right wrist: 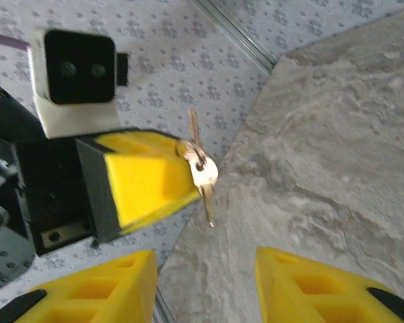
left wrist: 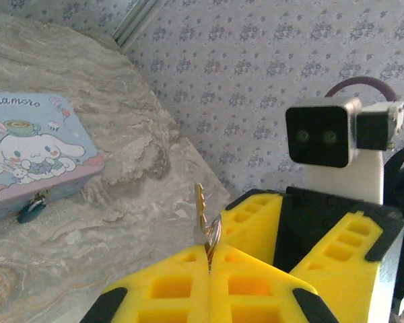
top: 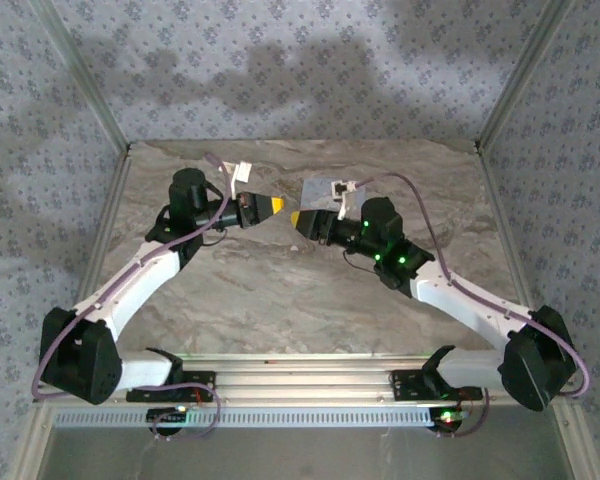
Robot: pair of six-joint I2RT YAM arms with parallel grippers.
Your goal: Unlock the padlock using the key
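Right, the left gripper point(left wrist: 209, 264) has its yellow fingers pressed flat together, pinching the key point(left wrist: 200, 204) so the blade pokes up past the tips, with a key ring point(left wrist: 214, 234) looped beside it. The right gripper point(right wrist: 205, 264) faces it nose to nose, just beside it, fingers spread wide and nothing between them. Over on the marble table point(left wrist: 128, 215), the padlock point(left wrist: 31, 209) hangs small and dark at the front edge of the pale blue cartoon tin point(left wrist: 50, 145), well apart from the key.
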